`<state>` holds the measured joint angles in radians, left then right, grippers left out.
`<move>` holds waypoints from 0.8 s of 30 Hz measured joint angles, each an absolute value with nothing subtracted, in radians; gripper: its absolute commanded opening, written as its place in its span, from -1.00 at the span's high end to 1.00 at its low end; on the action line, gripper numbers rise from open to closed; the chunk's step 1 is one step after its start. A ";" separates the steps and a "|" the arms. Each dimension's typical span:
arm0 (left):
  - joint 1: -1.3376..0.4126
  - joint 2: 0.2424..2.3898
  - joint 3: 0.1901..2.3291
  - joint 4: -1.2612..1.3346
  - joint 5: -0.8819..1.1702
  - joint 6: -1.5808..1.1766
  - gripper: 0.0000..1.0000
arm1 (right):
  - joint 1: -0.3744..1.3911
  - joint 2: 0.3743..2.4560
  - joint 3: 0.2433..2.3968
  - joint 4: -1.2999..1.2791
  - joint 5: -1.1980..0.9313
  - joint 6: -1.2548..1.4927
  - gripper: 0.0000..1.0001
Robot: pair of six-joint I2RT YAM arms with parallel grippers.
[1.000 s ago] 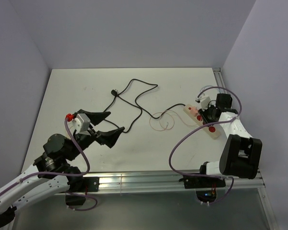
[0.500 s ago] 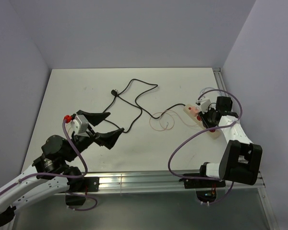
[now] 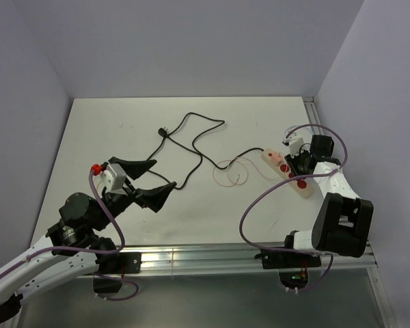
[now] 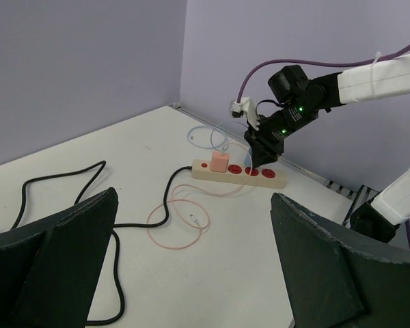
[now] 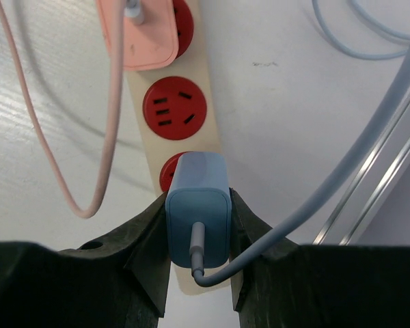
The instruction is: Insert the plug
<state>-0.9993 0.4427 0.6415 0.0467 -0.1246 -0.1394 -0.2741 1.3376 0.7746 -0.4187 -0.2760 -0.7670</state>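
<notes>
A beige power strip (image 5: 199, 102) with red sockets lies at the table's right side, also seen as the strip (image 3: 292, 177) and strip (image 4: 240, 175). My right gripper (image 5: 198, 229) is shut on a light blue plug (image 5: 197, 205), which stands over a red socket (image 5: 169, 171) of the strip; its blue cable (image 5: 342, 178) trails right. A pink plug (image 5: 142, 31) sits in another socket. My left gripper (image 3: 156, 178) hangs open and empty over the table's left part, far from the strip.
A black cord (image 3: 184, 140) winds across the middle of the table. A thin pink cable (image 4: 181, 219) loops beside the strip. A metal rail (image 3: 314, 116) runs along the table's right edge, close to the right arm.
The right wrist shifted slightly over the strip, first toward the near side, then back. The left arm stayed where it was.
</notes>
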 measured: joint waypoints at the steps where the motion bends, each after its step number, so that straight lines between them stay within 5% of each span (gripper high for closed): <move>1: -0.999 0.443 0.641 0.047 -0.125 -0.139 -0.99 | -0.275 1.349 0.783 -0.413 -0.276 -0.767 1.00; 24: -0.999 0.437 0.641 0.047 -0.129 -0.139 -0.99 | -0.240 1.256 0.688 -0.384 -0.268 -0.775 1.00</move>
<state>-0.9993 0.4374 0.6411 0.0475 -0.1287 -0.1390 -0.2398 1.2556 0.6876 -0.3840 -0.2680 -0.7746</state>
